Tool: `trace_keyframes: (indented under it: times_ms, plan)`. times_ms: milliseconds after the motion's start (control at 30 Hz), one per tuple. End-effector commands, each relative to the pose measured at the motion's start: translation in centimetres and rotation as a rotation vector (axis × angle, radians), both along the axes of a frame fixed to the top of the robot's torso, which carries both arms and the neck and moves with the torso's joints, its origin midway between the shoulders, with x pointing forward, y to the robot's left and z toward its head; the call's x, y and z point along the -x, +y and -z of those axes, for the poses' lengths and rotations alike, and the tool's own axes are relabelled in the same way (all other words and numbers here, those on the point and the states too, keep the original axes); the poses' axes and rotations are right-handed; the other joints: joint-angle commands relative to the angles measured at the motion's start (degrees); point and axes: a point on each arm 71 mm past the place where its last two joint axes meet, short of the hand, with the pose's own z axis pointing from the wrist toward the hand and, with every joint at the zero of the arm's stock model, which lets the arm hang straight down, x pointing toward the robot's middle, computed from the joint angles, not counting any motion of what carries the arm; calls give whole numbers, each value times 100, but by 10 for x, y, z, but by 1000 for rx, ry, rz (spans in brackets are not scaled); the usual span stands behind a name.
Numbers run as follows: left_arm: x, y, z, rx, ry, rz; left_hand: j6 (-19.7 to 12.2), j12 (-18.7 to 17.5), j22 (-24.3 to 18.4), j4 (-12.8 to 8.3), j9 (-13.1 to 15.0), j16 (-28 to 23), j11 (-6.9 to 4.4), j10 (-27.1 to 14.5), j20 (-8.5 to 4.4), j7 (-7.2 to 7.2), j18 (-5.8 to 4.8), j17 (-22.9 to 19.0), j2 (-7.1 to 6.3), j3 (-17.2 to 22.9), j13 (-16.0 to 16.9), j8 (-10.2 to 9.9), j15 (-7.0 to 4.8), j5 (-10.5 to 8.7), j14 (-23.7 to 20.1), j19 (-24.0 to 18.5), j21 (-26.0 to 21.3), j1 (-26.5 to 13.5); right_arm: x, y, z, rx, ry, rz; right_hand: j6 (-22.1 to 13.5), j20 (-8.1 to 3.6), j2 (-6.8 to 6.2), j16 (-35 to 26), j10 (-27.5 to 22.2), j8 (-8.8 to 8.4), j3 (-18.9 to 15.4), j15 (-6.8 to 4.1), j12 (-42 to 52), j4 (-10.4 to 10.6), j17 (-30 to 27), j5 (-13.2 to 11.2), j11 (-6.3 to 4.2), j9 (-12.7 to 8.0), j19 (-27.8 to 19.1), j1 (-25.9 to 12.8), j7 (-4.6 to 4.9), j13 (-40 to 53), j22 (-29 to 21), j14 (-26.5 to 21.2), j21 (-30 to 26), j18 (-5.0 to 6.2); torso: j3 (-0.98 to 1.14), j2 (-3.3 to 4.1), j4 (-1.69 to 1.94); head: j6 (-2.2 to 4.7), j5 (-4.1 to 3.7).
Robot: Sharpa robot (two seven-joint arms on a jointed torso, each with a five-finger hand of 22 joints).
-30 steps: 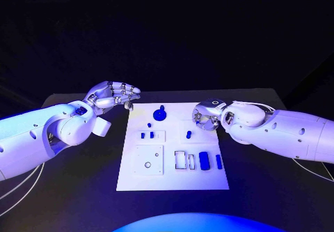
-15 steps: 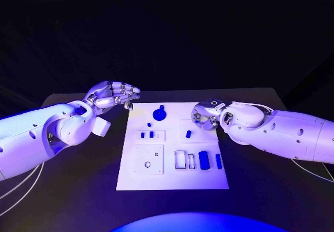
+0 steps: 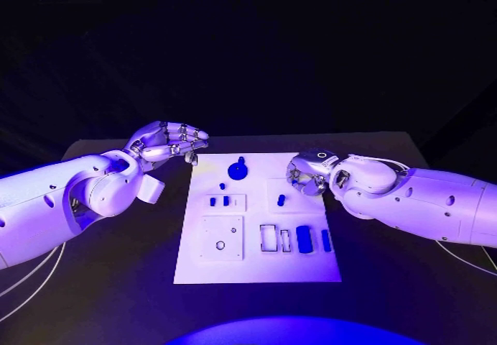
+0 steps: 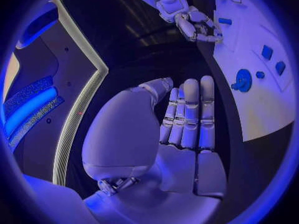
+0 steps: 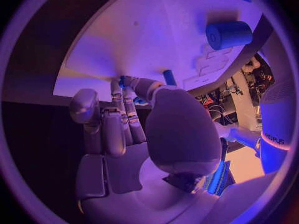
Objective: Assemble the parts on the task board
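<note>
Right hand [image 3: 171, 142] [image 3: 307, 175] curled over board [image 3: 259, 259], left hand off its far left corner.

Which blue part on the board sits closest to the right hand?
The small blue part in the raised white block just under the right hand. The round blue part lies farther toward the left hand, and the oblong ones sit nearer the robot.
</note>
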Motion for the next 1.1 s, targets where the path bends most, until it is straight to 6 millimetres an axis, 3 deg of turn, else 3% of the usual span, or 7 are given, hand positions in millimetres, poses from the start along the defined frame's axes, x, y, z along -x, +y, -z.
trace_keyframes:
  times_ms: [33,633,900,1100]
  plan:
    - [1,-2,-1,5,-3,17,-39,13,-9,-16,-7,37,19,-17,9,-6,84,5,42,-20,9,-30,11,24,14,41,-27,6,-3,-5,-10,-76,-7,27,43,-19,159,23,260,14,134,-43,-5,-87,-7,13,-220,5,11,189,-11,29,-6,302,11,-95,-1,-1,0,16,-2]
    - [0,-4,-1,7,-5,18,-43,12,-11,-9,-8,39,22,-22,11,-3,83,9,43,-24,9,-31,14,23,14,43,-30,-3,12,3,-34,-237,-32,-35,35,-13,148,25,260,15,156,-50,-21,-100,-6,10,-219,11,6,185,-4,28,13,299,26,-99,4,1,-3,43,64]
    - [0,-6,-1,9,-6,23,-43,12,-11,-9,-8,39,22,-22,11,-3,83,9,43,-24,9,-31,14,23,14,43,-30,-3,36,37,-40,-283,-21,-137,32,-12,145,30,259,14,160,-51,-24,-104,1,9,-217,13,3,185,0,27,13,300,23,-97,12,0,-2,14,166]
    - [0,-9,-1,12,-6,28,-43,12,-11,-9,-8,39,22,-22,11,-3,83,9,43,-24,9,-31,14,23,14,43,-30,-3,51,70,-38,-265,15,-210,29,-11,143,25,258,14,164,-51,-28,-107,-9,8,-216,14,-11,185,3,27,-2,297,3,-92,-8,-9,12,-36,305]
